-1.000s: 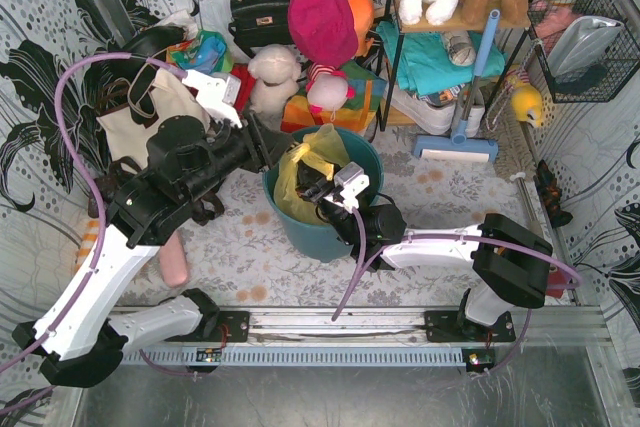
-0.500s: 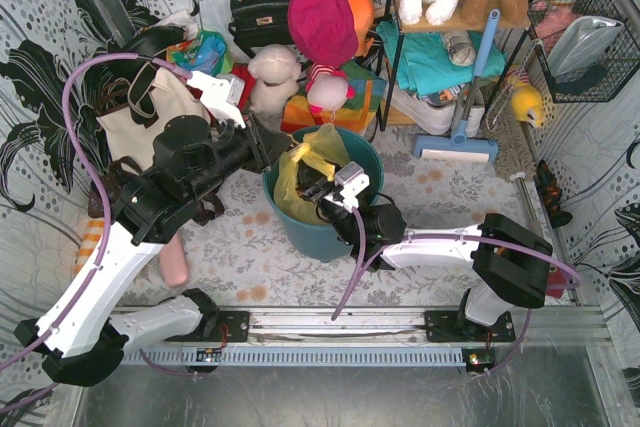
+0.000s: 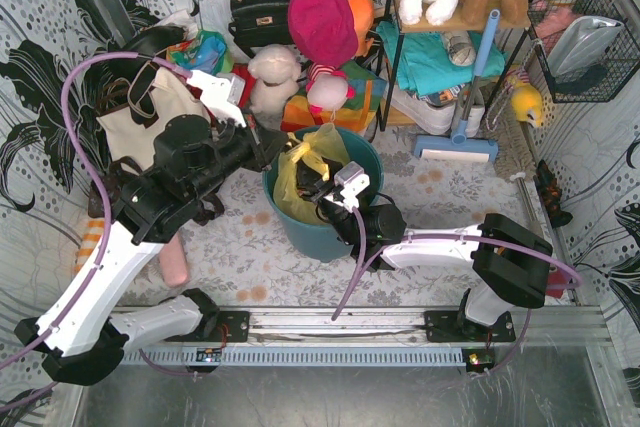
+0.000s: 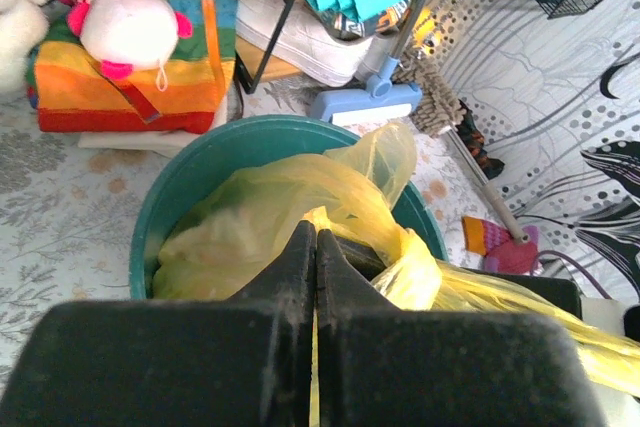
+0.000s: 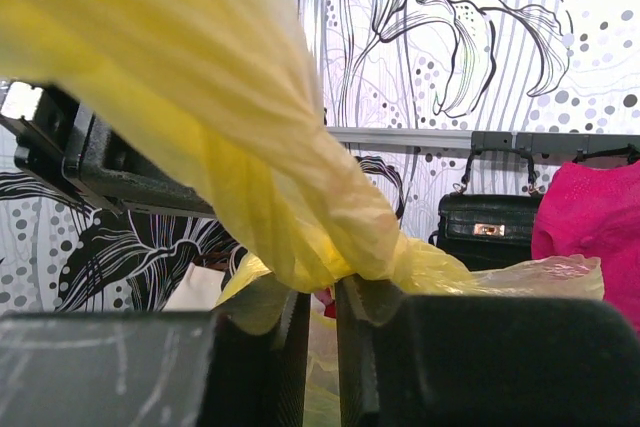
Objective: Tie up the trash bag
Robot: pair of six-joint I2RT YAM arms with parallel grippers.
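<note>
The trash bag is thin yellow plastic, bunched up in the round teal bin. My left gripper reaches over the bin's left rim. In the left wrist view the left gripper is shut, with a thin strip of the trash bag pinched between its jaws above the bin. My right gripper is inside the bin's mouth. In the right wrist view the right gripper has its jaws a narrow gap apart; a twisted rope of the bag lies across the tips.
A cream tote bag sits behind the left arm. A black handbag, plush toys and a rack of cloths crowd the back. A blue-handled mop stands right of the bin. A wire basket hangs at right.
The left gripper's jaws have closed onto the bag's plastic. The right gripper's jaws have parted slightly. Both arms stay near the bin.
</note>
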